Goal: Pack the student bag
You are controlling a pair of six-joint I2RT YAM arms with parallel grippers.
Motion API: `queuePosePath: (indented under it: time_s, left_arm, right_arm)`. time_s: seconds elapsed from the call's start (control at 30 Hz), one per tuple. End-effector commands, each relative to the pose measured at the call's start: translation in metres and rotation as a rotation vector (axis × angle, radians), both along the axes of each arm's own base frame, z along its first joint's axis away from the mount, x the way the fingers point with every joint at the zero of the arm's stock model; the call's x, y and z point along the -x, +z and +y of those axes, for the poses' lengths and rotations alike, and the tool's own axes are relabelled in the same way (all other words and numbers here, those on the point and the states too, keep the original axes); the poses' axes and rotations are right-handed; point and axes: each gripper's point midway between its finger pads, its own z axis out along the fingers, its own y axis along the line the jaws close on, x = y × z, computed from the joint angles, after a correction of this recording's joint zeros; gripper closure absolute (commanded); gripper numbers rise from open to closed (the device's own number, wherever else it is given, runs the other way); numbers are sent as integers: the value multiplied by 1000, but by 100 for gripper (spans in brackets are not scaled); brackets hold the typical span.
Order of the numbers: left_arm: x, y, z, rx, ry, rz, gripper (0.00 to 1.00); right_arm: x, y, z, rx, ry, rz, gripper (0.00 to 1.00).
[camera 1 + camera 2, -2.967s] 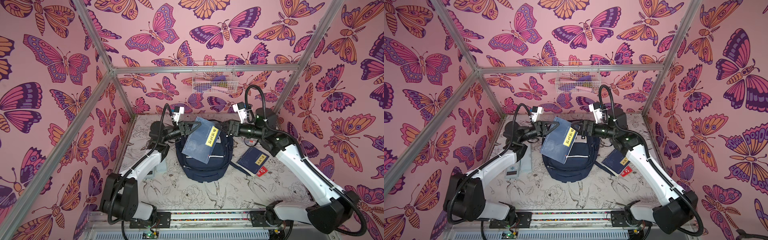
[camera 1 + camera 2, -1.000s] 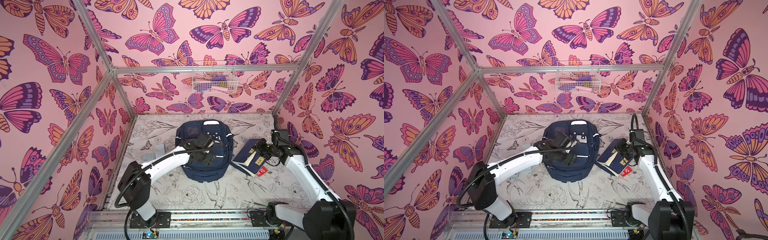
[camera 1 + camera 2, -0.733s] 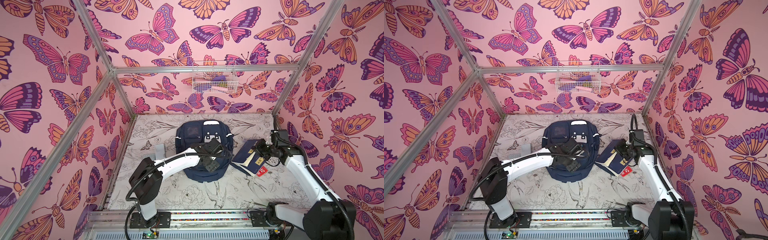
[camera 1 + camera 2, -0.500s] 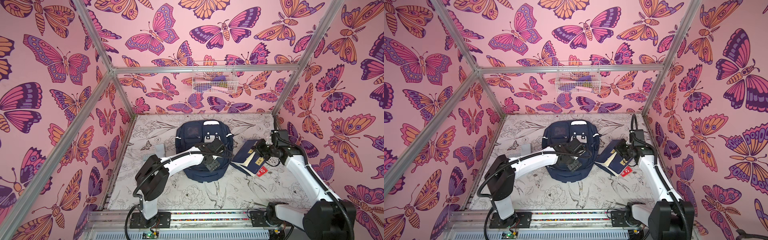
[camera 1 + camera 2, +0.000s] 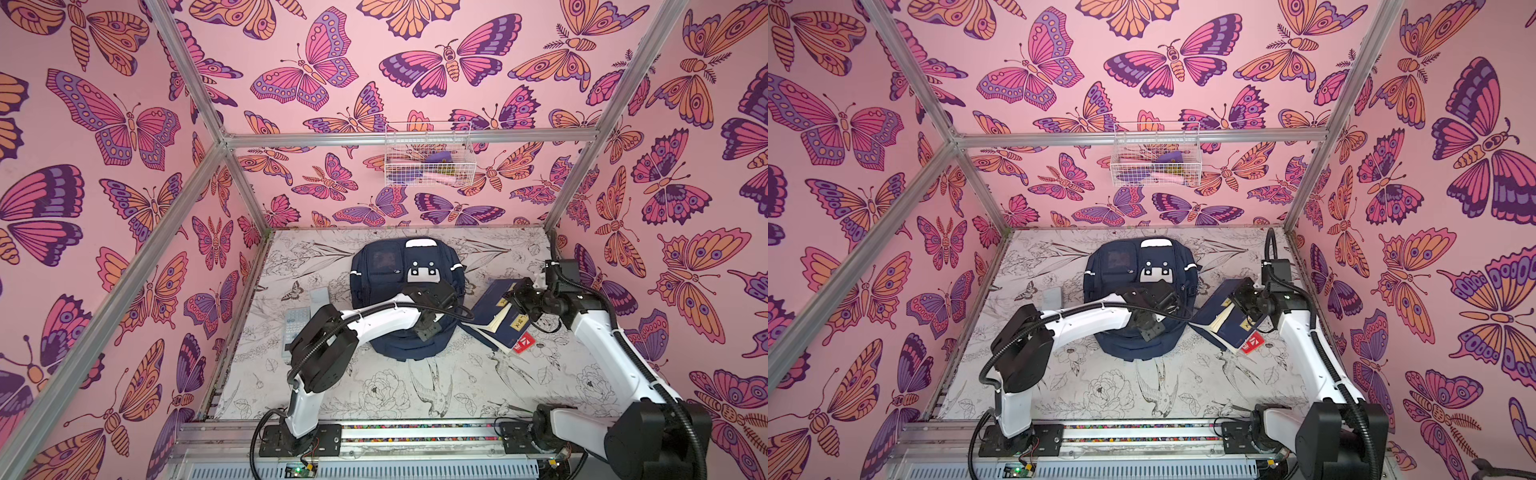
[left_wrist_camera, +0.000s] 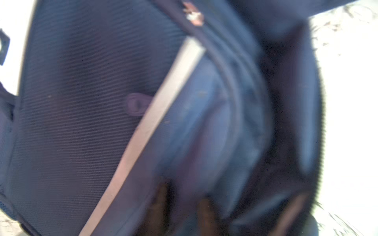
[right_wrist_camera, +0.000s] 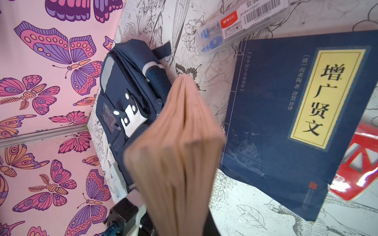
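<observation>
The student bag (image 5: 390, 274) (image 5: 1121, 270), navy with a white dotted patch, lies flat at mid-table. My left gripper (image 5: 428, 328) is down on its near right part. In the left wrist view the bag (image 6: 71, 102) fills the frame, blurred, with a dark gap in it. There my left gripper (image 6: 184, 206) is closing, still partly open, at its fabric. My right gripper (image 5: 515, 299) is shut on a navy book (image 5: 492, 309), tilted up off the table right of the bag. Its tan page edge (image 7: 176, 153) hides the fingers.
A second navy book with a yellow label (image 7: 296, 114) lies flat over a red packet (image 7: 360, 163). A clear pen case (image 7: 241, 22) lies beyond them. A calculator (image 5: 295, 332) and a grey pad (image 5: 320, 297) lie left of the bag. A wire basket (image 5: 428, 153) hangs on the back wall.
The book my left gripper held over the bag three seconds ago is now right of the bag, in my right gripper alone. My left gripper let go of it, came down to the bag's near right part and is closing. My right gripper keeps its book raised.
</observation>
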Motion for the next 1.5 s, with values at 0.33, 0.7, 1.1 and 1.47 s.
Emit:
queuePosePath:
  time_s: [0.33,0.7,1.1,1.47]
  left_arm:
    - [-46,138,-5,179,34,-275,100]
    - [-59,187,3,461,164,-140,100]
    - [-66,219,9,719,257,8,100]
    - [-60,236,-2,790,225,60,100]
  right_arm:
    - [2,51,15,-70,68,-167,100]
    - [12,115,64,-165,194,-423,100]
    - [33,89,101,-155,196,-432,100]
    - [26,44,125,-260,156,-377,100]
